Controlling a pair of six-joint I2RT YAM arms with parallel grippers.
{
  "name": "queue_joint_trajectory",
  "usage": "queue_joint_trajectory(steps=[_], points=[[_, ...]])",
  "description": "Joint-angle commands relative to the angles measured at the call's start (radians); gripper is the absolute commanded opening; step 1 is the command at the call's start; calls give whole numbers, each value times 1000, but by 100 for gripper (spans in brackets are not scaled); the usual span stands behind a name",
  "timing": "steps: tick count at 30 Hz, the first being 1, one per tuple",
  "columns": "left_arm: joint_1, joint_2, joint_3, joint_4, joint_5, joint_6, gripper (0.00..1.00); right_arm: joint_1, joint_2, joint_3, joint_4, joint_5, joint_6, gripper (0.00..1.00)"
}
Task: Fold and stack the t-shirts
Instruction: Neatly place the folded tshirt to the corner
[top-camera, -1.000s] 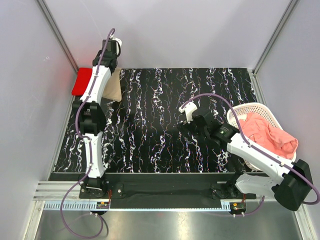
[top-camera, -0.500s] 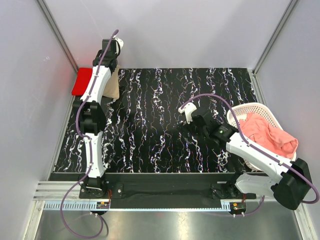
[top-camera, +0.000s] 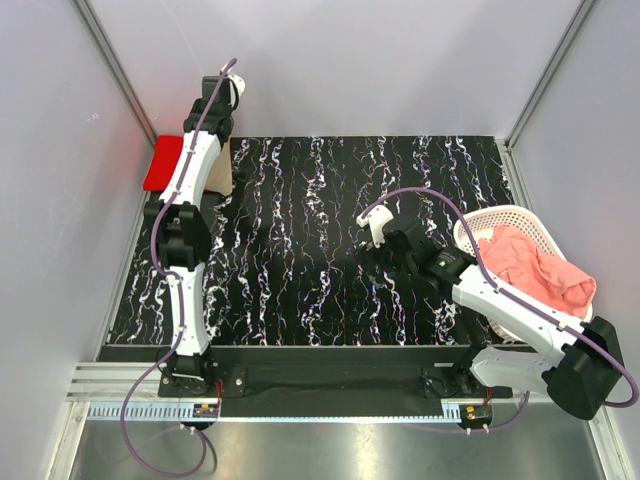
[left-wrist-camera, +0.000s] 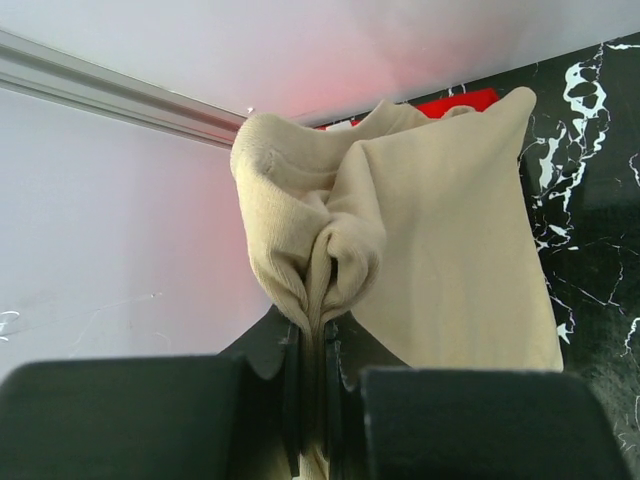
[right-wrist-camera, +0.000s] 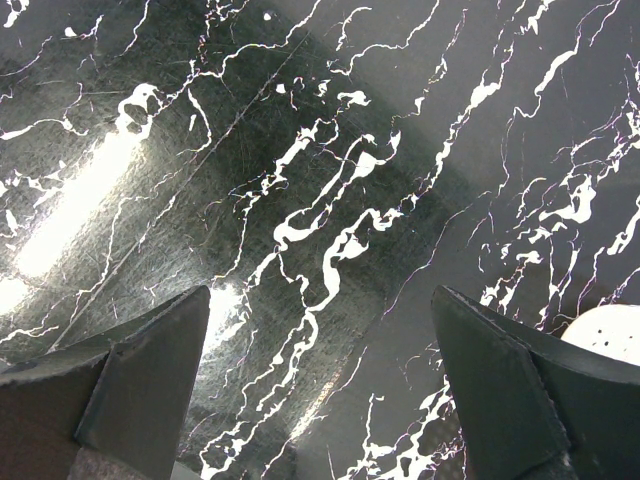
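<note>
Top view: the tan t-shirt (top-camera: 219, 172) hangs at the far left corner of the worktop (top-camera: 300, 230), beside the red t-shirt (top-camera: 162, 163). The salmon-pink t-shirt (top-camera: 535, 268) lies in the basket (top-camera: 478, 222) at the right edge.

Left wrist view: the left gripper (left-wrist-camera: 312, 345) is clamped narrow on a bunched fold of the tan t-shirt.

Right wrist view: the right gripper (right-wrist-camera: 320, 300) stands wide above the worktop, holding nothing.

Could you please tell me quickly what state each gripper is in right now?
The left gripper is closed, pinching the tan t-shirt.
The right gripper is open, holding nothing, over the table.
</note>
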Motion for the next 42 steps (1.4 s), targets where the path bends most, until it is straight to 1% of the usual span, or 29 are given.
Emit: queue_joint_trajectory(steps=[1, 10, 14, 20, 24, 29, 31, 34, 37, 42], points=[[18, -99, 21, 94, -42, 26, 0, -4, 5, 13, 2, -8, -15, 100], [28, -50, 44, 123, -24, 39, 0, -4, 17, 18, -18, -8, -7, 100], [31, -24, 37, 149, -50, 66, 0, -4, 28, 24, -27, -6, -1, 100], [50, 17, 15, 201, -77, 101, 0, -6, 56, 39, -33, -8, 2, 100], [65, 45, 0, 213, -64, 114, 0, -6, 82, 50, -38, -2, -1, 100], [79, 62, -58, 269, -48, 149, 0, -10, 119, 70, -41, -2, 5, 100], [90, 77, -65, 304, -67, 170, 0, -9, 140, 78, -36, -9, 11, 100], [94, 109, -48, 335, -74, 172, 0, -10, 171, 90, -30, -14, 20, 100], [125, 152, -10, 359, -53, 166, 0, -12, 200, 107, -33, -17, 28, 100], [134, 208, 17, 405, -41, 158, 0, -15, 244, 128, -35, -23, 37, 100]])
